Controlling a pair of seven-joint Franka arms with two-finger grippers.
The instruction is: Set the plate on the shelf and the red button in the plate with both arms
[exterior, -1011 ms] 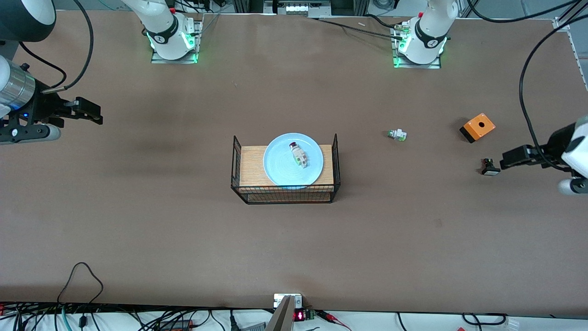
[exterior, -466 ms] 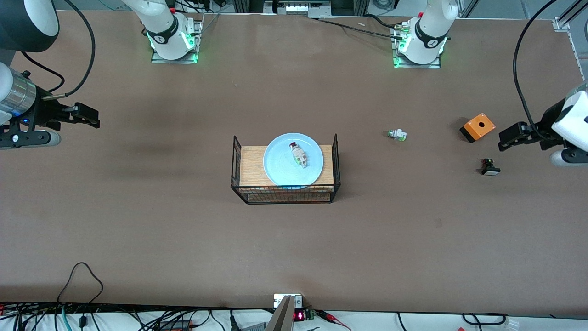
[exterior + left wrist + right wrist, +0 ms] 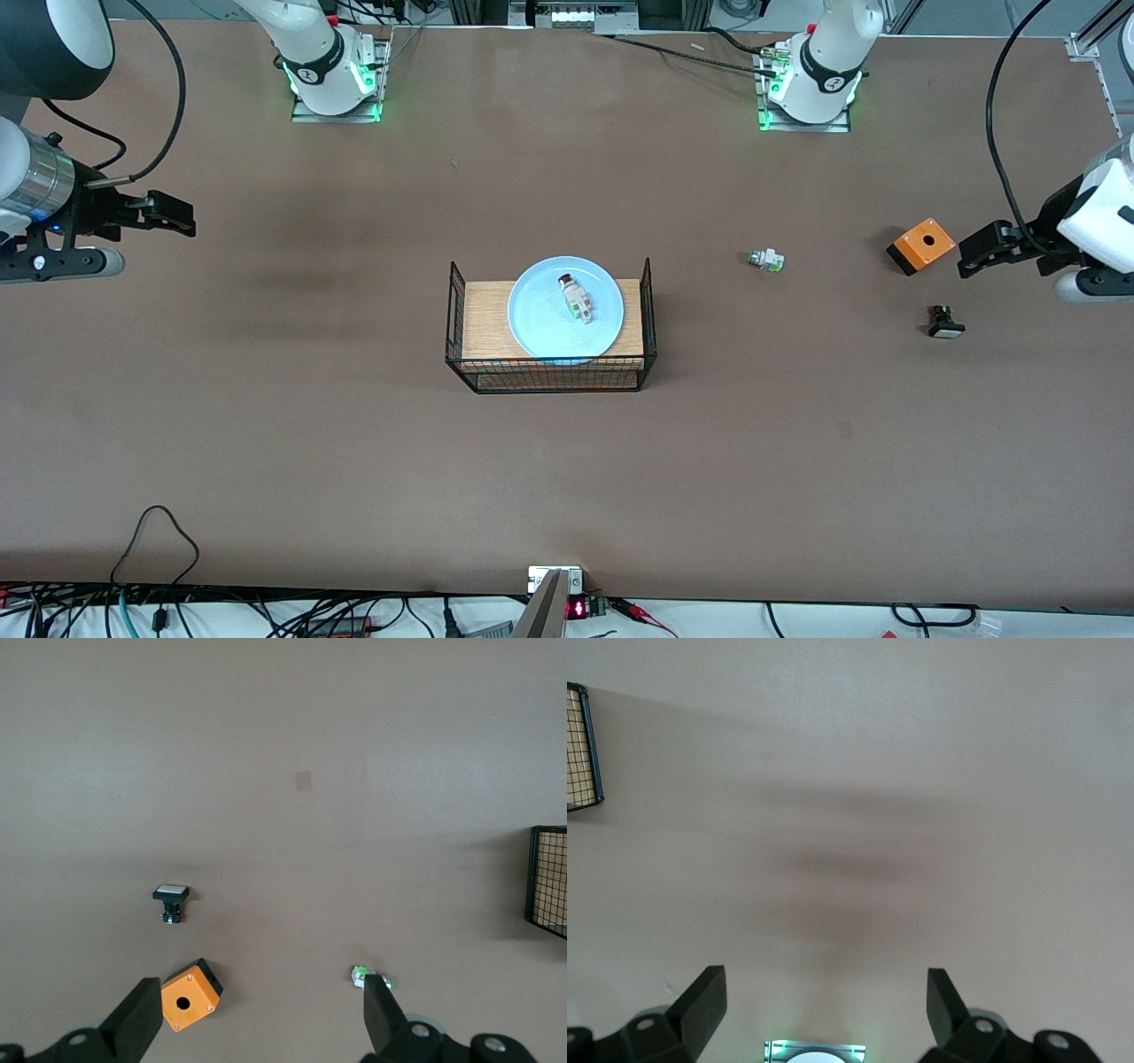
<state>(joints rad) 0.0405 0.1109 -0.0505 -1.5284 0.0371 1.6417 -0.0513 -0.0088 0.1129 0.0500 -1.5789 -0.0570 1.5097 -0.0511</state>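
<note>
The pale light-blue plate [image 3: 565, 308] rests on the wooden top of a black wire rack [image 3: 460, 306] at the table's middle. The red button [image 3: 574, 297], white with a dark red cap, lies on the plate. My left gripper [image 3: 967, 250] is open and empty, up in the air at the left arm's end of the table beside an orange box [image 3: 921, 245]; in its wrist view [image 3: 261, 1014] nothing sits between the fingers. My right gripper [image 3: 177, 217] is open and empty, over bare table at the right arm's end; its wrist view [image 3: 824, 997] shows bare table, the rack's corner and a metal bracket.
A green-capped white part [image 3: 766, 260] lies between the rack and the orange box, also in the left wrist view [image 3: 365, 976]. A black part with a white face [image 3: 945, 322] lies nearer the front camera than the box. The rack's corner shows in the right wrist view [image 3: 585, 744].
My left gripper has drawn back from over the black part to beside the orange box. My right gripper has shifted slightly. Plate and button have not moved.
</note>
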